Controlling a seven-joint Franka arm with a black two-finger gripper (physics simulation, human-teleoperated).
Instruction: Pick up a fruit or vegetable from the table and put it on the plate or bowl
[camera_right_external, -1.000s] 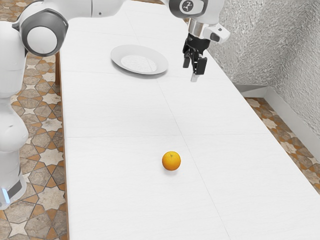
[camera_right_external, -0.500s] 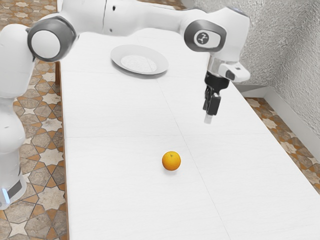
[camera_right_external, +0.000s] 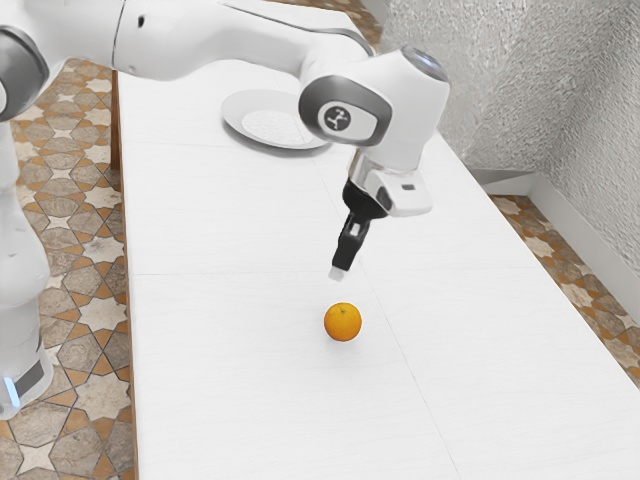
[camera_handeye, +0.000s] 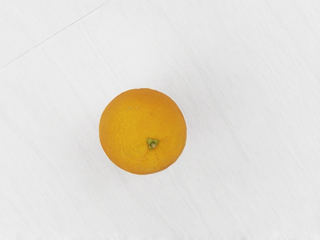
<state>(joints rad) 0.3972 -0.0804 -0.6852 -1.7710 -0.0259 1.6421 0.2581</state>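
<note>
The black gripper (camera_right_external: 338, 268) hangs near the middle of the exterior view, tilted, just above the orange (camera_right_external: 343, 322) and clear of it; seen edge-on, its jaws cannot be read as open or closed. The orange sits alone on the white table (camera_right_external: 230, 220), lower centre; the wrist view shows it (camera_handeye: 142, 131) under the hand, green stem end up. The white plate (camera_right_external: 250, 118) lies at upper centre, partly behind the arm, well apart from the orange; star-patterned floor tiles (camera_right_external: 80, 300) run down the left; a rough grey wall (camera_right_external: 540, 80) fills the upper right.
</note>
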